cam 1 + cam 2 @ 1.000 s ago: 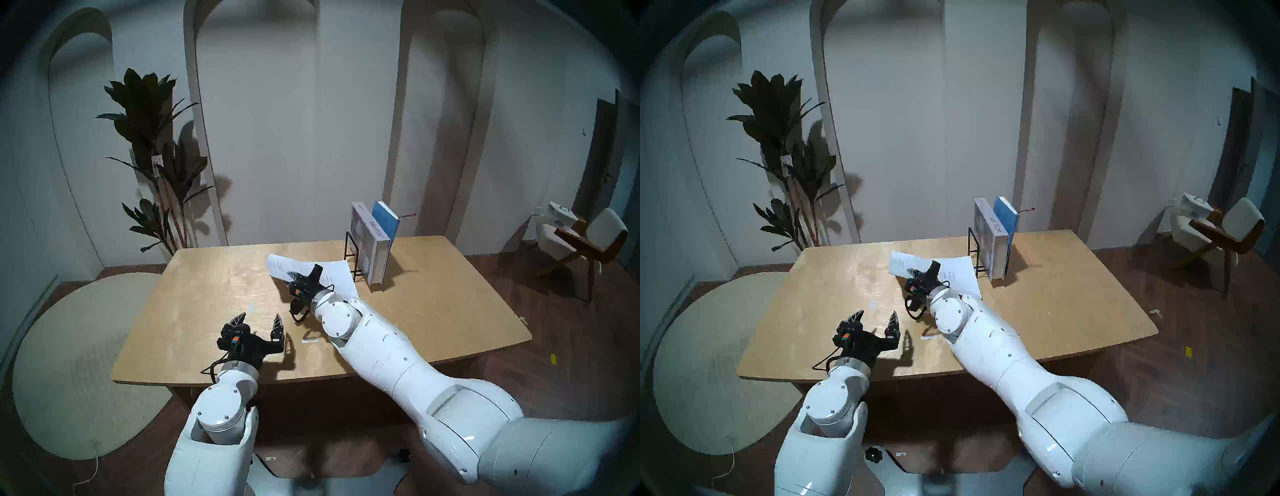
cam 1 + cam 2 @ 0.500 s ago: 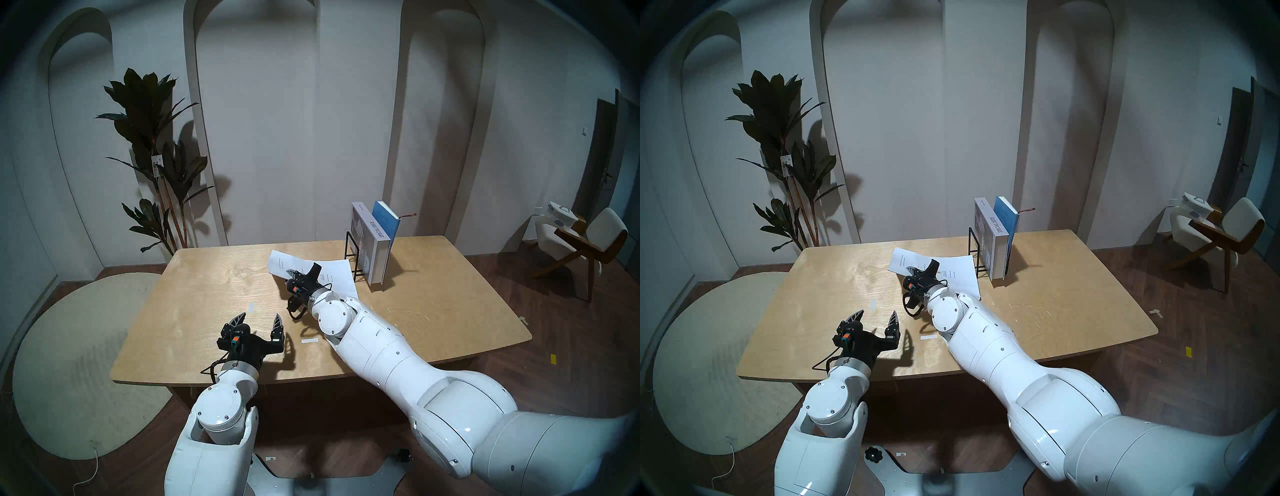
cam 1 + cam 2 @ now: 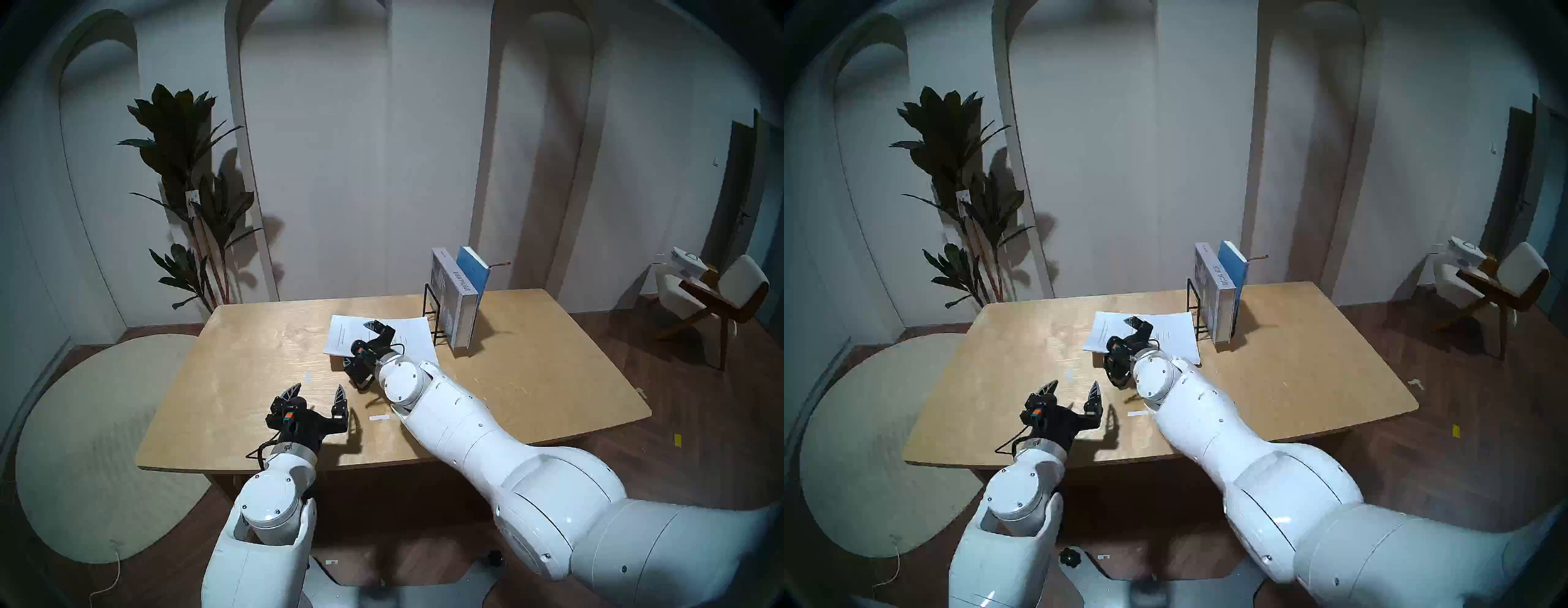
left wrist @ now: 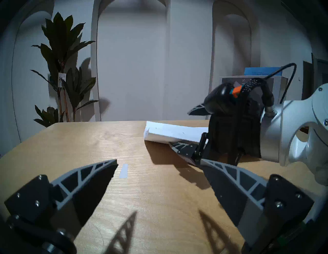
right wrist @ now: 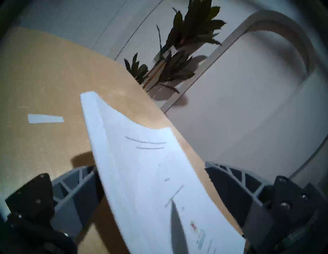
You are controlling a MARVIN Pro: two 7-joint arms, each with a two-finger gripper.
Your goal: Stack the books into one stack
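The large thin white book (image 3: 339, 339) lies on the wooden table (image 3: 254, 361), its left end slightly curled up in the left wrist view (image 4: 168, 133). My right gripper (image 3: 358, 344) is open around its near-left edge, one finger above and one below; the book (image 5: 142, 168) runs between the spread fingers. The thick grey book (image 3: 460, 305) and the blue book (image 3: 473, 271) stand upright in the black wire rack (image 3: 430, 314), just right of the white one. My left gripper (image 3: 319, 386) is open and empty near the table's front.
Two pale tape strips (image 3: 379, 418) (image 3: 308, 376) lie on the table. A tall plant (image 3: 191, 191) stands behind the table's far-left corner. A chair (image 3: 717, 293) is at far right and a round rug (image 3: 97, 446) on the floor at left.
My right gripper has opened and its wrist has rolled. The white book's lifted left end has dropped toward the table. The left arm has not moved.
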